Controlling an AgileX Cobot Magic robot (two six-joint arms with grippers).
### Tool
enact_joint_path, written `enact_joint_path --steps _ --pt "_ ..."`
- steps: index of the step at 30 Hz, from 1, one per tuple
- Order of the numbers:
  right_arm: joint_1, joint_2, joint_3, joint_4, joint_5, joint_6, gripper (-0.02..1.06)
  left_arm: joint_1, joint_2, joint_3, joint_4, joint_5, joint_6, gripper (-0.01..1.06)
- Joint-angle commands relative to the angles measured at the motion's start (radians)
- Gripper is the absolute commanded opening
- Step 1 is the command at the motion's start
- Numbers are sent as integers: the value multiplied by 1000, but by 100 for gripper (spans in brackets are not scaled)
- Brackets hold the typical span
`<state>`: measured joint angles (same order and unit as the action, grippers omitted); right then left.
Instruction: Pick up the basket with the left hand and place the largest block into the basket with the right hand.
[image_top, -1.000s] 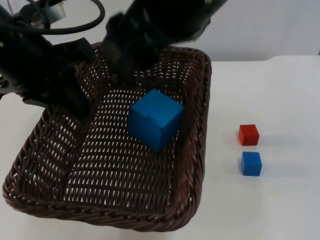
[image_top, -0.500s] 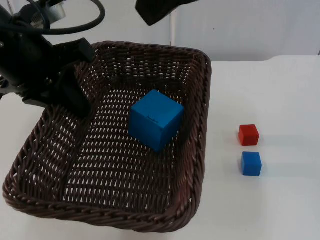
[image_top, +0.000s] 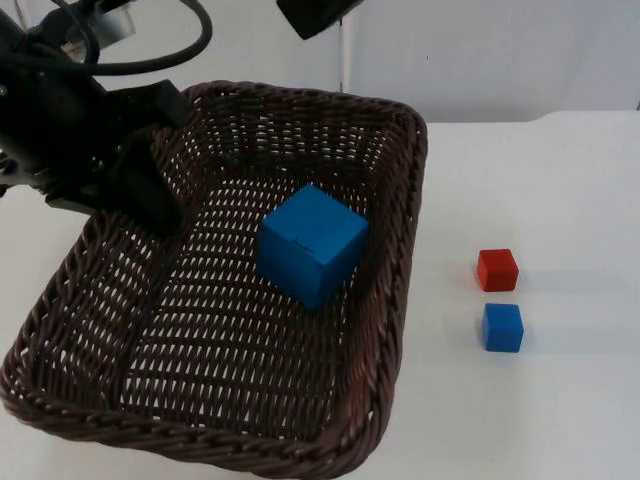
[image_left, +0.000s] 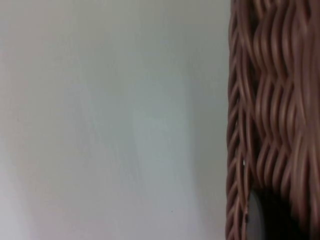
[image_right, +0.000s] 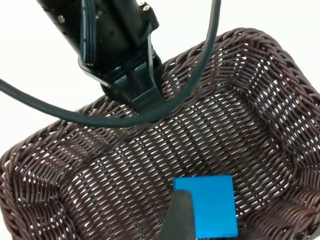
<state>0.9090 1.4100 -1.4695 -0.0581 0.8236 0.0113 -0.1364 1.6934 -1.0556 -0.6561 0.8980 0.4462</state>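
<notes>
A dark brown wicker basket (image_top: 405, 250) takes up the left half of the table in the top view. The large blue block (image_top: 310, 245) lies loose inside it, near the right wall, and no gripper touches it. My left gripper (image_top: 150, 205) is shut on the basket's left rim, whose weave (image_left: 265, 115) runs close by in the left wrist view. My right gripper (image_top: 315, 15) hangs high above the basket's far rim. From there the right wrist view looks down on the basket (image_right: 280, 100), the blue block (image_right: 210, 205) and the left gripper (image_right: 137, 92) clamped on the rim.
A small red block (image_top: 497, 269) and a small blue block (image_top: 502, 326) sit on the white table (image_top: 540, 400) to the right of the basket, one behind the other. The grey partition wall closes off the back.
The right arm has pulled up and back from over the basket, leaving the large blue block inside. The basket's near rim has shifted slightly towards the camera.
</notes>
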Motion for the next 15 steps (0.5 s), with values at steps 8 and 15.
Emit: enact_joint_path --steps 8,15 --pt "4 -54 34 12 -19 4 68 -2 -8 3 -48 -61 14 0" --pt "4 -137 133 10 -46 11 68 -2 -8 3 -83 -154 21 0"
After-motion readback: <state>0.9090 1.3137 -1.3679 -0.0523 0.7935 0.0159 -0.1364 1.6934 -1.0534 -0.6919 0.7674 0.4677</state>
